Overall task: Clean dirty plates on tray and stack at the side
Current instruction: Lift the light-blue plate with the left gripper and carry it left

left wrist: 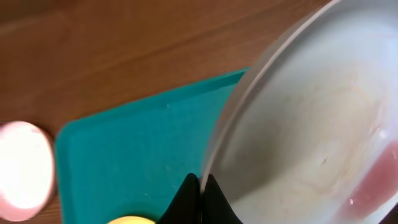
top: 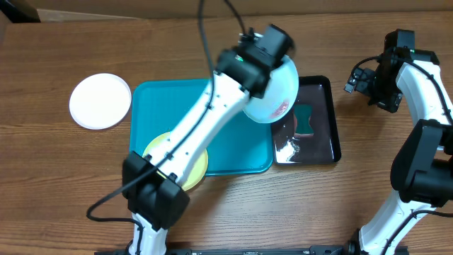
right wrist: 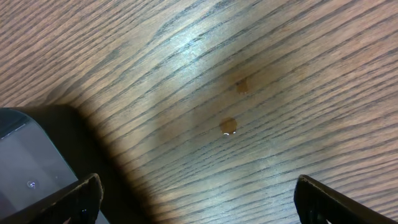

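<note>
My left gripper (top: 263,71) is shut on the rim of the light cyan plate (top: 276,95) and holds it tilted in the air over the right edge of the turquoise tray (top: 170,106). In the left wrist view the fingers (left wrist: 200,186) pinch the plate's edge (left wrist: 298,137), and a reddish smear shows low on the plate. The yellow-green plate (top: 197,170) lies on the tray's front, partly hidden by my left arm. The white plate (top: 100,100) lies on the table left of the tray. My right gripper (top: 364,79) is open and empty over bare wood (right wrist: 199,205).
A glossy black tray (top: 327,120) stands right of the turquoise tray, holding a teal sponge (top: 306,120) and white foam (top: 287,149). Small brown drips (right wrist: 229,126) mark the wood under my right gripper. The black tray's corner (right wrist: 25,162) shows in the right wrist view.
</note>
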